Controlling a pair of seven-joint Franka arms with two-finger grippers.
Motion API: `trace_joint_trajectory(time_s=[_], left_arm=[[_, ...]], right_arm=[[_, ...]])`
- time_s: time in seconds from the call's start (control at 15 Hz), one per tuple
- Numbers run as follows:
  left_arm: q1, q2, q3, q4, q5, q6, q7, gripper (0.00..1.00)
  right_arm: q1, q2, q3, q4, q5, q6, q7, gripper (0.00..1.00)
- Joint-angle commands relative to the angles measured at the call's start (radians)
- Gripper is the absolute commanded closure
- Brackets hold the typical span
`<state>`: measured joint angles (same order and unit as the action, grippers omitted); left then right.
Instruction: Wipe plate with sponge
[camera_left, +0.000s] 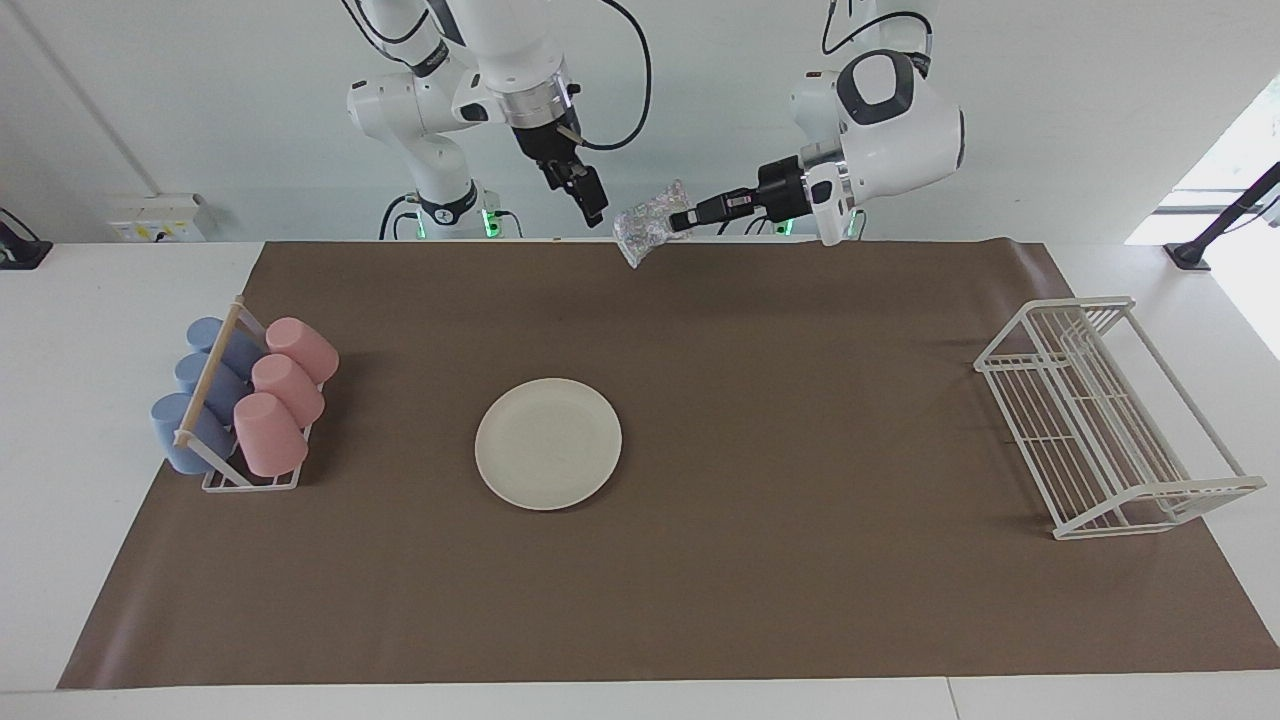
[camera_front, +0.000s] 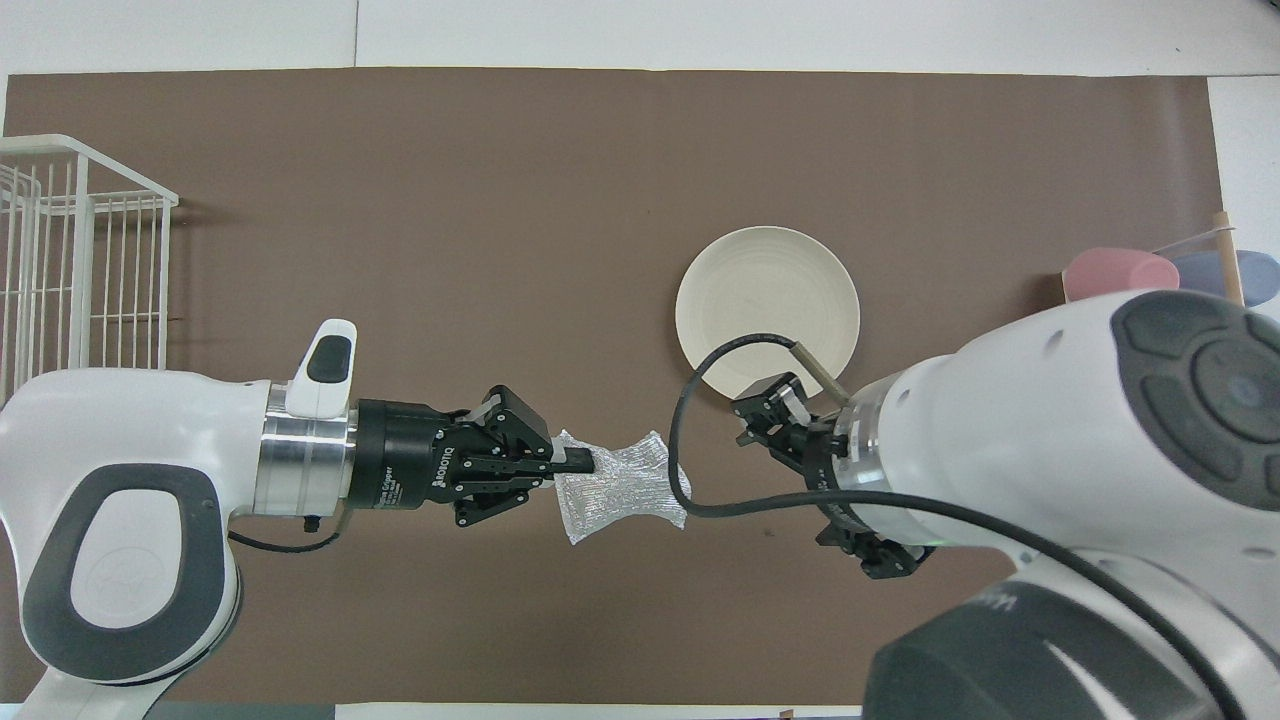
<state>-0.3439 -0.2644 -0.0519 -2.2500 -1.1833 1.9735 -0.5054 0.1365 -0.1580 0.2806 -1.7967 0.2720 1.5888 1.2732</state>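
The cream-white plate (camera_left: 548, 443) lies flat on the brown mat, toward the right arm's end of the table; it also shows in the overhead view (camera_front: 767, 300). My left gripper (camera_left: 680, 220) is shut on the silvery-grey glittery sponge (camera_left: 648, 225) and holds it in the air over the mat's edge nearest the robots, well apart from the plate. In the overhead view the left gripper (camera_front: 590, 462) pinches the sponge (camera_front: 625, 488) near its left end. My right gripper (camera_left: 597, 212) hangs empty in the air beside the sponge, not touching it; it also shows in the overhead view (camera_front: 770, 415).
A cup rack (camera_left: 225, 400) with pink and blue cups stands at the right arm's end of the mat. A white wire rack (camera_left: 1100, 410) stands at the left arm's end; it also shows in the overhead view (camera_front: 80, 260). The brown mat (camera_left: 800, 400) covers most of the table.
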Motion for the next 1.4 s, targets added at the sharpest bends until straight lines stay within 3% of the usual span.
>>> trace_joint_trajectory(time_s=[0.0,0.33,0.66,0.8,0.93,1.13,1.33], left_arm=[[0.071,0.01,-0.005,0.012,0.13,-0.002,-0.012,1.0],[0.15,0.024,-0.005,0.013,0.511,0.05,-0.015,1.0],[0.181,0.102,-0.005,0.09,0.908,0.022,-0.015,1.0],[0.18,0.166,-0.005,0.174,1.092,-0.057,-0.015,1.0],[0.174,0.238,-0.008,0.286,1.25,-0.154,-0.012,1.0],[0.163,0.31,-0.011,0.395,1.486,-0.263,-0.004,1.0],[0.149,0.323,-0.013,0.417,1.706,-0.288,-0.004,1.0]], right_arm=[[-0.089,-0.003,0.0,0.008,-0.017,-0.056,-0.246,0.0],[-0.254,0.001,-0.001,0.01,-0.046,-0.082,-0.633,0.0],[-0.311,0.026,-0.003,0.034,-0.175,-0.046,-1.01,0.0],[-0.273,0.058,-0.058,0.055,-0.215,-0.029,-1.098,0.0],[-0.169,0.125,-0.179,0.15,-0.25,-0.032,-1.172,0.0],[-0.147,0.143,-0.196,0.171,-0.261,-0.043,-1.192,0.0],[-0.138,0.152,-0.199,0.172,-0.281,-0.032,-1.216,0.0]])
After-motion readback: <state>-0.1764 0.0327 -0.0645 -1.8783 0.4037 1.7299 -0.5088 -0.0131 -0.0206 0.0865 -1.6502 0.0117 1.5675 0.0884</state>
